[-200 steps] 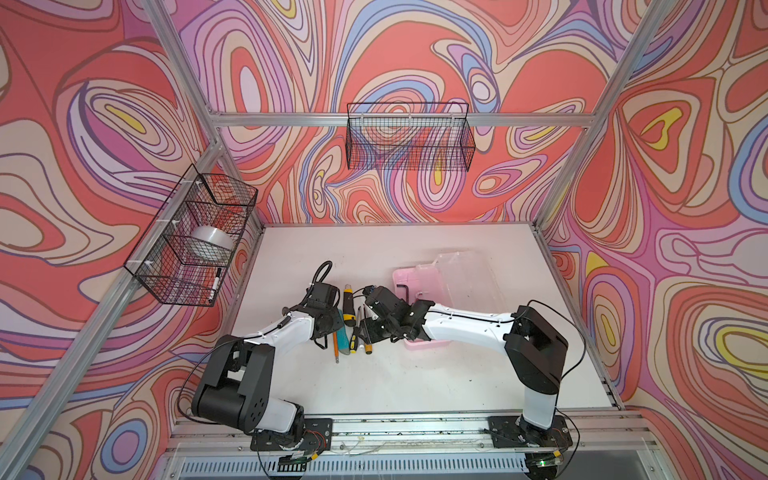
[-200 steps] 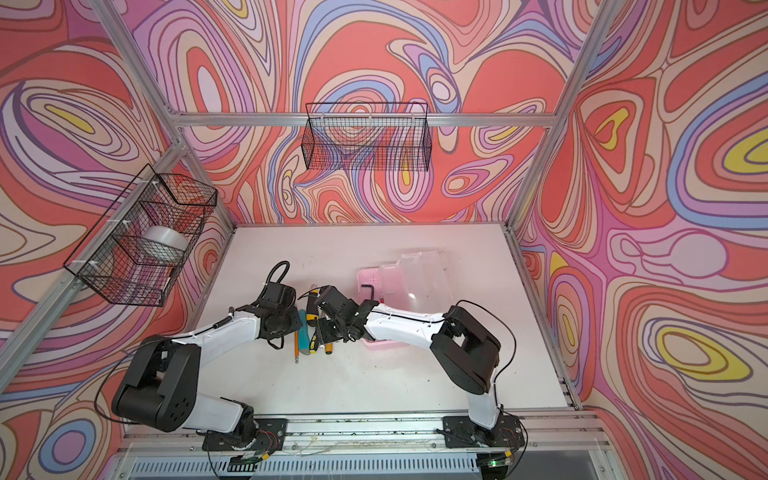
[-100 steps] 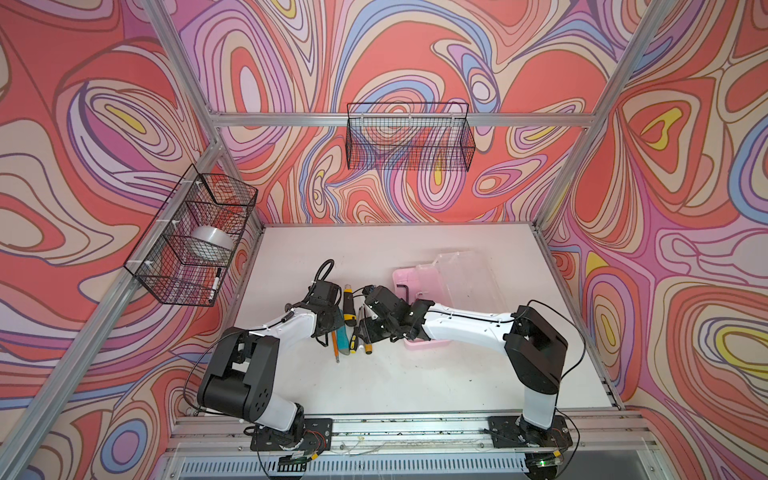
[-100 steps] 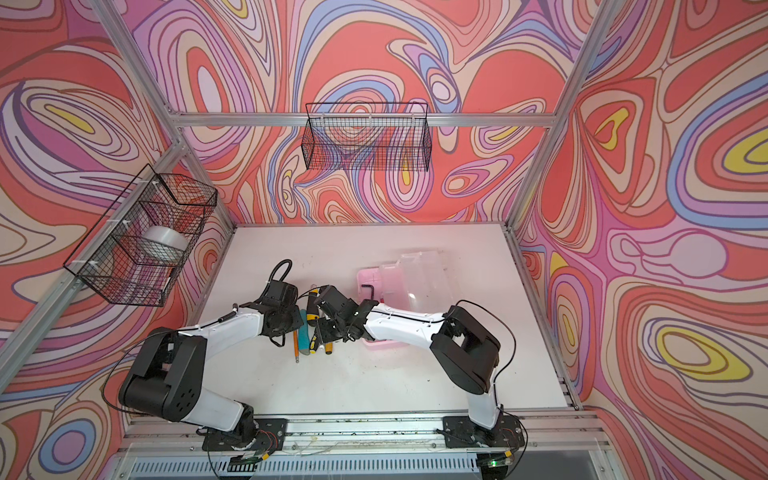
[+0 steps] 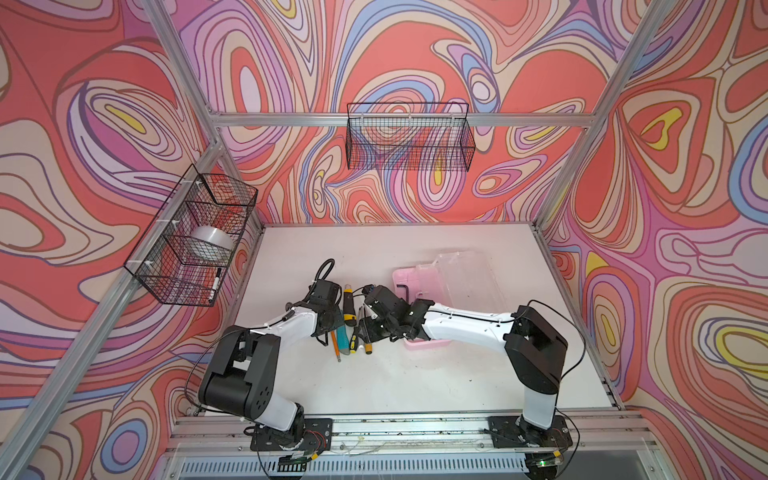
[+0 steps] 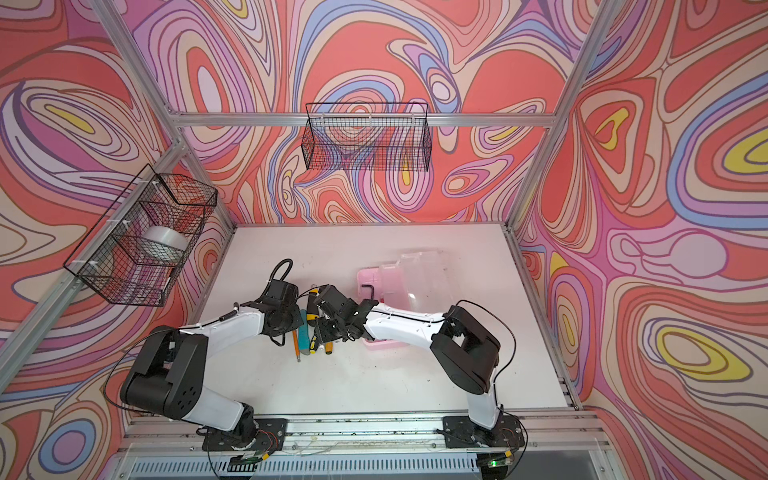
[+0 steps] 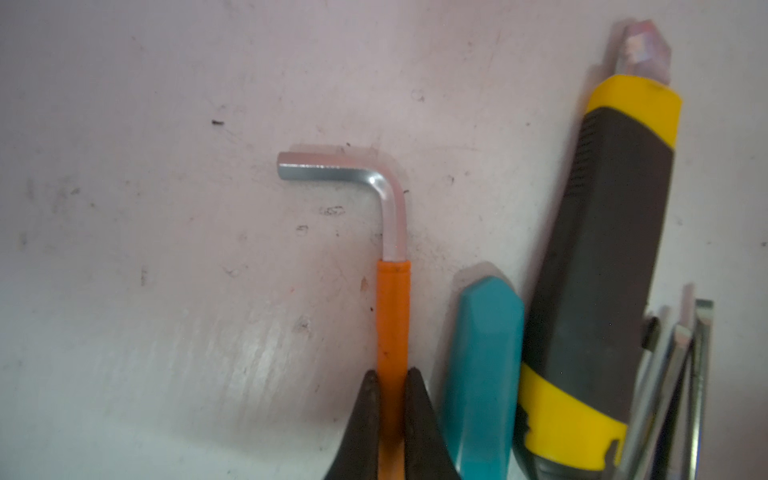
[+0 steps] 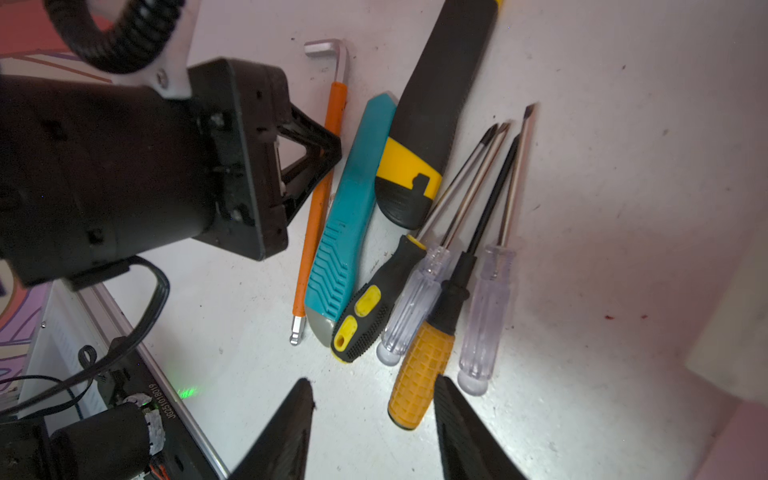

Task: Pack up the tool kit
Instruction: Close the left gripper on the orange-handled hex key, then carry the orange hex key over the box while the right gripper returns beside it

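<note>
Bench [image 5: 415, 382]: white and scuffed, everything sits on it, my two arms reaching in from the front edge.
Tool kit case [image 5: 405, 279]: right of the bench's middle, well off the back edge, pink base open, clear lid [image 5: 465, 274] thrown back on its right side; my right arm crosses its front part.
Left pincer [image 7: 391, 376]: pressed together on the orange-sleeved hex key, both fingers tight against the sleeve!
Right pincer [image 8: 373, 379]: about half open, nothing pinched, hanging over the butt ends of the screwdrivers.
Yellow-black knife [image 7: 598, 257]: flat near the bench's middle, left of the case, touching the teal knife along its side.
Teal knife [image 7: 482, 365]: flat, between the yellow-black knife and the hex key.
Orange-sleeved hex key [image 7: 392, 316]: leftmost of the row, bare bent end pointing away from the knives.
Screwdrivers [image 8: 415, 299]: four in a bunch beside the yellow-black knife, two clear handles, one orange, one black-and-yellow, shafts crossing.
Black hex key [image 5: 402, 289]: small, inside the pink base.
</note>
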Robot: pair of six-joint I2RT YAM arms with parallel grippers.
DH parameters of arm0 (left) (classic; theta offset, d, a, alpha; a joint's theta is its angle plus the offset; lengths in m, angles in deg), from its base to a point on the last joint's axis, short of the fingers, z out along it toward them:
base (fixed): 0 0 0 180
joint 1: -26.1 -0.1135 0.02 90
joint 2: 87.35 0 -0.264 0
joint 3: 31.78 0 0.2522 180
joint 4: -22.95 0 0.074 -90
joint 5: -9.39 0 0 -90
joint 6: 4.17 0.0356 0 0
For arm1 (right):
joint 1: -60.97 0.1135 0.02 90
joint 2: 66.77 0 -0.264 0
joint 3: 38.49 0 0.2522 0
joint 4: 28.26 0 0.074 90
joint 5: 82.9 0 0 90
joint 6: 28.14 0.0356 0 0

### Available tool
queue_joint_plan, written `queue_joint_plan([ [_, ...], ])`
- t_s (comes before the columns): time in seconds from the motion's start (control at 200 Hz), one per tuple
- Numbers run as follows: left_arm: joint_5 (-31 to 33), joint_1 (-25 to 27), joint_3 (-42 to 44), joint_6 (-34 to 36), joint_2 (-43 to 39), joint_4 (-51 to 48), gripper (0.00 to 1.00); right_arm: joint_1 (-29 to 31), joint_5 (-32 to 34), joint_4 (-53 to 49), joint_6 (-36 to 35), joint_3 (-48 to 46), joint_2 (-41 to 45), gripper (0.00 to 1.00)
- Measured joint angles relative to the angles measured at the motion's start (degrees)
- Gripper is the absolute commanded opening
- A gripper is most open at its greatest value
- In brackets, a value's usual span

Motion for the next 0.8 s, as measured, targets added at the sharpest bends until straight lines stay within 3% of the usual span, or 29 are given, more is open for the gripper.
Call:
queue_joint_plan([
  [0.255,1.18,0.0,-2.19,1.46,-1.25,-4.09,0.0,-0.02,0.07,0.09,-0.04,0.13,-0.33,0.5],
  [0.531,-0.48,0.81,-6.38,0.74,-14.51,-9.55,0.0,-1.92,1.49,1.44,1.09,-3.76,4.46,0.5],
  [0.656,-0.76,6.51,-10.19,-1.62,-16.94,-9.66,0.0,-3.8,4.63,1.44,1.88,-7.19,12.44,0.5],
  [0.801,-2.27,15.58,-15.17,-5.03,-13.57,-6.93,0.0,-6.36,9.05,0.09,1.22,-7.67,20.92,0.51],
])
